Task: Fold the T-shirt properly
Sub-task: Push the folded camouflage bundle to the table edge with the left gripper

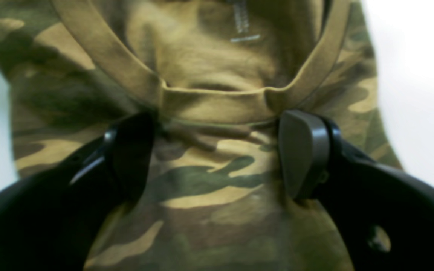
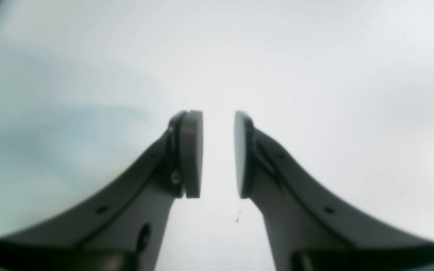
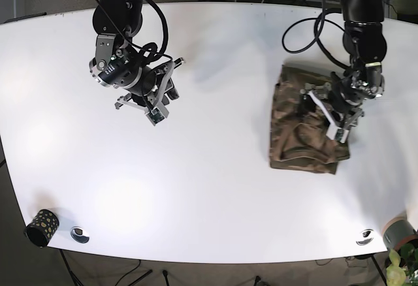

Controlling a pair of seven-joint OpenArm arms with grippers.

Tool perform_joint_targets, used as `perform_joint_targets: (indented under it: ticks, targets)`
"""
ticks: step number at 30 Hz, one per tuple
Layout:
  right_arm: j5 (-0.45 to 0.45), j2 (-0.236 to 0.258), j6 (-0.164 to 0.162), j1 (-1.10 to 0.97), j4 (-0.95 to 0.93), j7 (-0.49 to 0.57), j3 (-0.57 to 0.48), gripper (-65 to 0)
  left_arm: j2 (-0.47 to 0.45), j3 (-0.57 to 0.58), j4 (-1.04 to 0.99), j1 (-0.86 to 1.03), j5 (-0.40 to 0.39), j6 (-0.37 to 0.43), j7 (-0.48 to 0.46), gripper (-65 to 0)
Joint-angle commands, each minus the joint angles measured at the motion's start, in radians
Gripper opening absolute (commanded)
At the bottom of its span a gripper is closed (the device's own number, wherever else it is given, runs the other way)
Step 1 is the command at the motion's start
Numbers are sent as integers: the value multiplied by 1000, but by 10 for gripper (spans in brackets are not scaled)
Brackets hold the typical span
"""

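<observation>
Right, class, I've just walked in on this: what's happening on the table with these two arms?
A two-armed robot is folding a camouflage T-shirt, which lies folded into a compact bundle on the white table. The left pincer is open, its jaws set either side of the collar, not closed on it. The right pincer hangs mostly closed over bare table, well away from the shirt, holding nothing.
</observation>
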Motion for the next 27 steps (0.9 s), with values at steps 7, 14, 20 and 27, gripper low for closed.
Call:
perform_joint_targets:
  ticks: [7, 14, 20, 27]
  targets:
    - [14, 2, 1, 18, 38, 20, 0, -520, -188, -127, -115, 26, 81, -88, 94, -161]
    - [12, 2, 1, 14, 84, 20, 0, -520, -330, -153, -282, 22, 81, -133, -12, -161]
    - [11, 4, 1, 14, 85, 20, 0, -520, -422, -155, -402, 22, 81, -134, -98, -161]
    - [12, 30, 1, 14, 87, 25, -2, -520, -499, -159, -450, 22, 77, -134, -167, -161]
